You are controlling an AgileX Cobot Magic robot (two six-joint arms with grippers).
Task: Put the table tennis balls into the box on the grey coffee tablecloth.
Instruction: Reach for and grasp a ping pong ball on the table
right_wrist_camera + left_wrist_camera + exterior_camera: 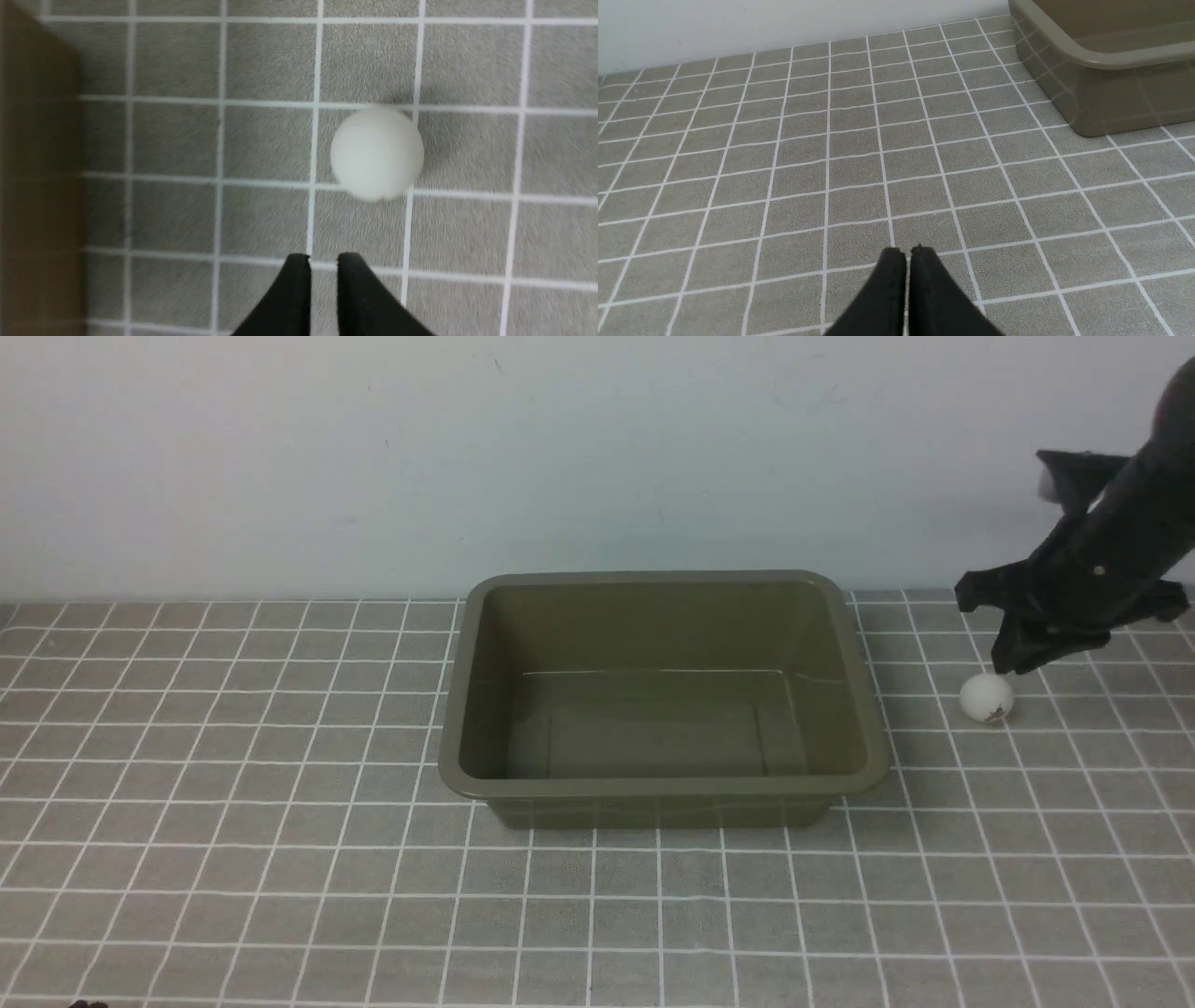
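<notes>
A white table tennis ball point(987, 697) with a small dark mark rests on the grey coffee tablecloth point(280, 821), just right of the olive-green box point(653, 581), which holds nothing. My right gripper point(1013, 665) hangs just above and behind the ball. In the right wrist view its jaws point(323, 261) stand a little apart with nothing between them, and the ball point(377, 153) lies a short way ahead of the tips. The left gripper point(908, 252) is shut and empty over bare cloth, with the box point(1111, 60) off to one side.
A pale wall rises right behind the box and the cloth's far edge. The box's side wall point(37, 163) shows beside the ball in the right wrist view. Checked cloth stretches to the left of the box and in front of it.
</notes>
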